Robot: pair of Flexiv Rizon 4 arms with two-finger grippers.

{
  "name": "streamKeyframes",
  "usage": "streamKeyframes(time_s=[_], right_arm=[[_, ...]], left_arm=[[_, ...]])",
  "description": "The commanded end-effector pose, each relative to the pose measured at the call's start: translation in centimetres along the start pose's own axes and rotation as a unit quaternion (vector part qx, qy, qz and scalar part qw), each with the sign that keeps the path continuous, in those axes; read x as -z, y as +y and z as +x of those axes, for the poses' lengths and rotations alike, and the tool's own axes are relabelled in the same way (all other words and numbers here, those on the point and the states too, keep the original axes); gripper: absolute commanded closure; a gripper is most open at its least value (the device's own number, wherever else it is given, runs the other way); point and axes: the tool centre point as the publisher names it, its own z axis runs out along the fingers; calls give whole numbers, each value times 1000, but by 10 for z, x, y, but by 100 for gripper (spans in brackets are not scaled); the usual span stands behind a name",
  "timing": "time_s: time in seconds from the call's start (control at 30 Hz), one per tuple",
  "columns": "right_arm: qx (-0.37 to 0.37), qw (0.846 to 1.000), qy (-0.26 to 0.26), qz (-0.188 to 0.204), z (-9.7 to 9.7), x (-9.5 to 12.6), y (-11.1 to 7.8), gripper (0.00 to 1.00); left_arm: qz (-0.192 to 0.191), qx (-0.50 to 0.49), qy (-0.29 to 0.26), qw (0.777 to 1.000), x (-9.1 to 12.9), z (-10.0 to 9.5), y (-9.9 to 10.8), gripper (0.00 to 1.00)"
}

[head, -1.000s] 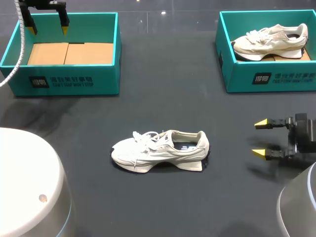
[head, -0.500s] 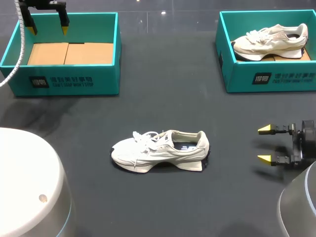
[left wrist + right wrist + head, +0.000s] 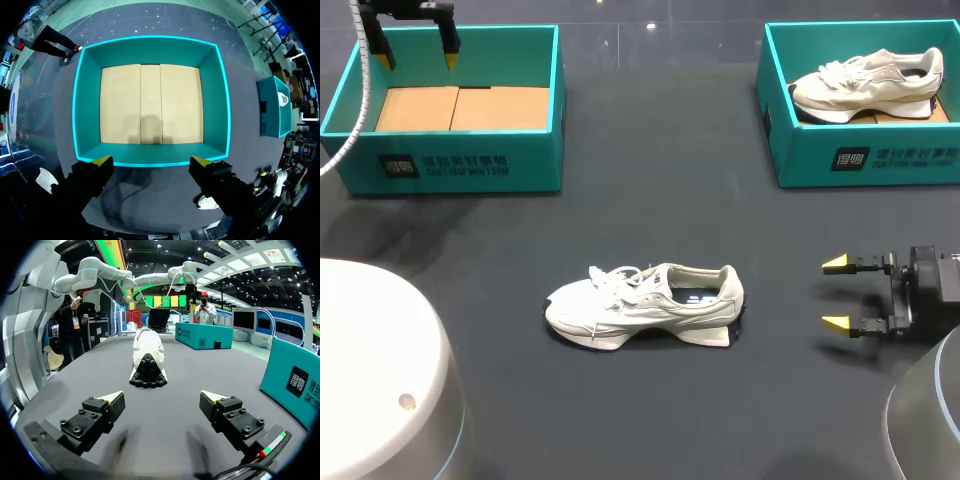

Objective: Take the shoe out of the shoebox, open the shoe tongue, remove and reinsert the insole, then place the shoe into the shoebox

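A white shoe (image 3: 645, 305) stands on its sole at the middle of a dark table (image 3: 660, 170), out of its box, toe toward 9 o'clock, heel toward 3. The right gripper (image 3: 835, 293) hangs low at 3 o'clock from the shoe, well apart from it, aimed at the heel, jaws spread wide and empty. The left gripper (image 3: 418, 60) hovers at 10 o'clock above the empty left box (image 3: 450, 165), jaws also apart. At 2 o'clock the right box (image 3: 865, 160) holds a second shoe (image 3: 865, 85). Risk: a one-sided push on the heel would likely slide or spin the light shoe. A pinch on the soft collar could fold it over the tongue and insole.
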Motion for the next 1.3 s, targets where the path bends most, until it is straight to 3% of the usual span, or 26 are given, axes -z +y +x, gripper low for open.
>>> streamKeyframes(time_s=[0.03, 0.5, 1.3], right_arm=[[0, 1000, 1, -1, 0, -15, 0, 0], [-18, 1000, -10, 14, 8, -49, 8, 0], [-20, 1000, -3, 4, 24, -106, 21, 0]], left_arm=[[0, 0, 0, 1000, 0, 0, 0, 0], [0, 0, 0, 1000, 0, 0, 0, 0], [0, 0, 0, 1000, 0, 0, 0, 0]])
